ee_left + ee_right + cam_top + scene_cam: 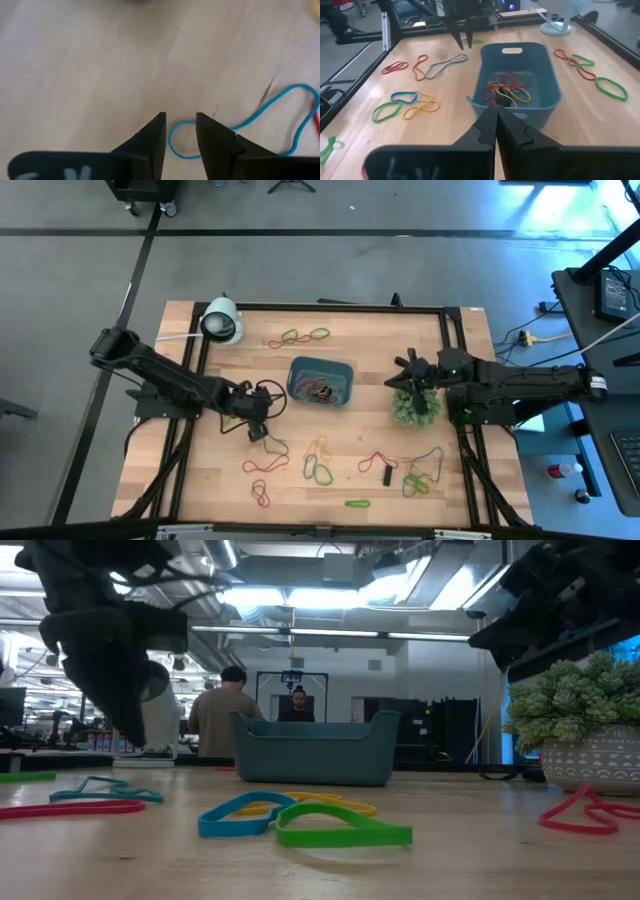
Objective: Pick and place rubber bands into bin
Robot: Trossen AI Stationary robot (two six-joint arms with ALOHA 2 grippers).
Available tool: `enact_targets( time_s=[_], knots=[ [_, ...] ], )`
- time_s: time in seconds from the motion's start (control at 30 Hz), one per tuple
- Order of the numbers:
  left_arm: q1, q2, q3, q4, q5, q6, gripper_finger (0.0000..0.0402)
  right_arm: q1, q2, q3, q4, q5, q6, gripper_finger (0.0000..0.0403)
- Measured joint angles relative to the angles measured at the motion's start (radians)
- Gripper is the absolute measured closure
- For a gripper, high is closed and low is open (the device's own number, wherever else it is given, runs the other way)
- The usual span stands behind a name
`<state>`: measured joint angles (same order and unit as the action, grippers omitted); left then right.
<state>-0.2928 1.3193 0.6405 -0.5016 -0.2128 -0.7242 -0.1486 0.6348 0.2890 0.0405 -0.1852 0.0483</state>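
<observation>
Several coloured rubber bands lie flat on the wooden table. More rubber bands are piled in the blue-teal bin at the middle of the table. My left gripper is open and points steeply down, left of the bin. Its fingers stand on either side of the end loop of a blue band, just above it. My right gripper is shut and holds nothing. It hovers right of the bin, pointing toward it.
A green spiky plant in a pot stands right under my right arm. A white dome-shaped object sits at the far left. Loose bands lie along the near side and far side. A small black block lies near right.
</observation>
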Motion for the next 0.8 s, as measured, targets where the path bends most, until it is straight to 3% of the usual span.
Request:
enact_targets(
  time_s=[0.5, 0.6, 0.7, 0.8],
  knots=[
    [0.0, 0.175, 0.006, -0.036, 0.059, -0.129, 0.0302, 0.034, 0.0, 0.0, -0.002, 0.001, -0.001, 0.0389],
    [0.0, 0.185, 0.007, -0.045, 0.064, -0.172, 0.0328, 0.034, 0.0, 0.0, -0.001, 0.001, -0.001, 0.0389],
    [0.002, 0.18, 0.016, -0.066, 0.065, -0.178, 0.0381, 0.034, 0.0, 0.0, -0.001, 0.001, -0.003, 0.0389],
    [0.002, 0.182, 0.055, -0.114, 0.061, -0.16, 0.0396, 0.033, 0.0, 0.0, -0.002, 0.001, -0.005, 0.0389]
  ],
)
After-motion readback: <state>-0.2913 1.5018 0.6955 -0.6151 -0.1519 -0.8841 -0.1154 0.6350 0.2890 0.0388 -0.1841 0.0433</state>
